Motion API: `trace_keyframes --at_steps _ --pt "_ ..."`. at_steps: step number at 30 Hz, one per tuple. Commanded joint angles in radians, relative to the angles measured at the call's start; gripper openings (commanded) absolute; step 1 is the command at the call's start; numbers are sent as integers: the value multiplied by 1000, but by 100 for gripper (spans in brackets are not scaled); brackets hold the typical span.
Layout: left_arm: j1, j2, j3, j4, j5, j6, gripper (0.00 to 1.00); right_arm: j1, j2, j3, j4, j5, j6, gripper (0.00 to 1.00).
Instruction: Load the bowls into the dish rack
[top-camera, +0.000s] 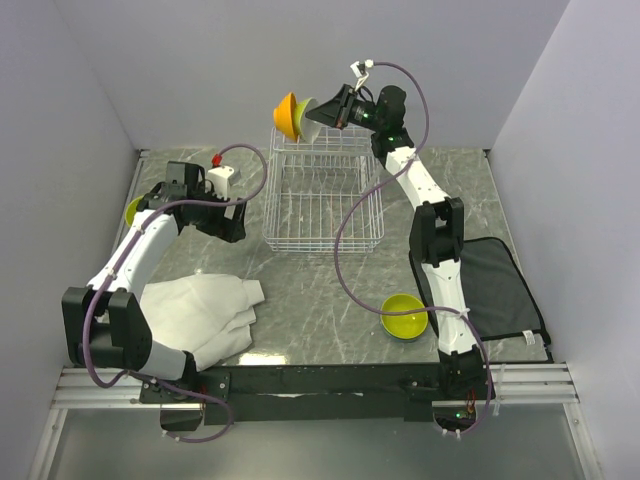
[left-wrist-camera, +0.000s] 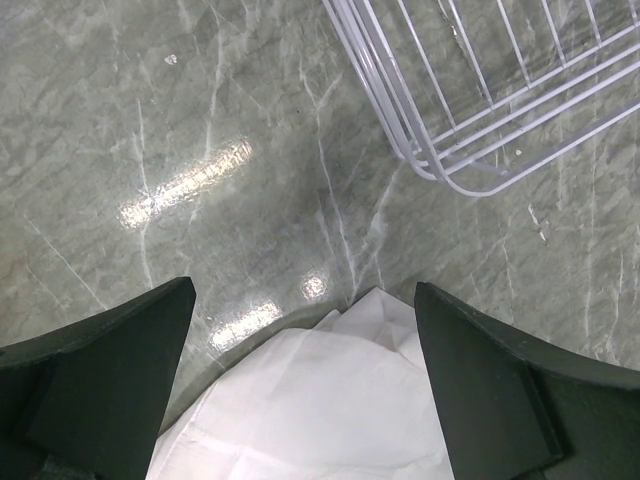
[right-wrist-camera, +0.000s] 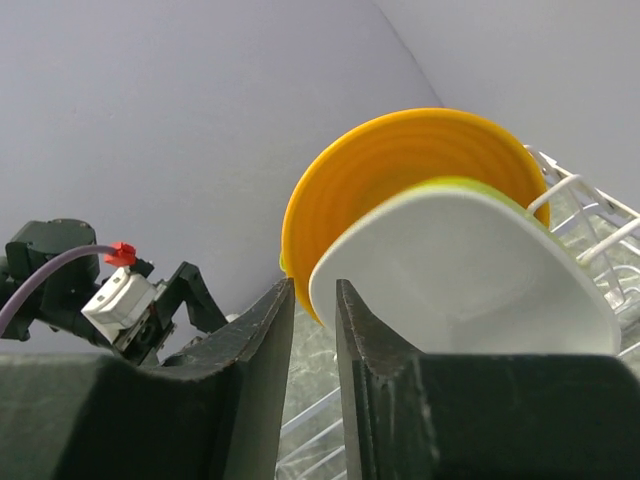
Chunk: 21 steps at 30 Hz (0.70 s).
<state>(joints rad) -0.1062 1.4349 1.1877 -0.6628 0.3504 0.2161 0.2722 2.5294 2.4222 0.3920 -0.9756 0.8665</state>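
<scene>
Grey marbled tabletop (top-camera: 300, 300) fills my overhead feed. Nearest the arm bases I see a crumpled white cloth (top-camera: 205, 310) on the left, a round lime-green plastic bowl (top-camera: 404, 316) sitting upright just beside the right arm, and a black fabric mat (top-camera: 495, 285) at the right edge. Further in, my left gripper (left-wrist-camera: 305, 290) hangs with fingers spread wide and nothing between them, above the cloth's edge and near a corner of the white wire dish rack (top-camera: 320, 205). A second lime-green bowl (top-camera: 133, 210) peeks out from behind the left arm. At the rack's far end, my right gripper (right-wrist-camera: 315, 288) is opening to let go of the rim of a white-inside, lime-outside bowl (right-wrist-camera: 460, 270), tipped on edge in front of an orange plastic bowl (right-wrist-camera: 400, 150); whether the two touch, I can't tell.
</scene>
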Motion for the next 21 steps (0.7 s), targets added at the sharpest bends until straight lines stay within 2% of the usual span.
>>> trace_keyframes --at_steps 1,6,8,12,14,21 --pt "-3 -33 4 12 -1 8 99 2 -35 9 -7 26 -29 34" --pt "-3 -25 9 28 -10 6 99 4 -156 -129 7 89 -99 38" --pt "-4 -24 10 32 -14 6 99 4 -210 -189 -24 132 -179 38" --pt "-3 -5 24 49 -18 5 99 -5 -207 -143 -120 198 -228 39" --pt "-3 7 35 54 -13 2 99 -11 -219 -147 -113 219 -228 39" --pt "-3 35 46 83 -5 -9 99 -5 -245 -77 -304 388 -478 39"
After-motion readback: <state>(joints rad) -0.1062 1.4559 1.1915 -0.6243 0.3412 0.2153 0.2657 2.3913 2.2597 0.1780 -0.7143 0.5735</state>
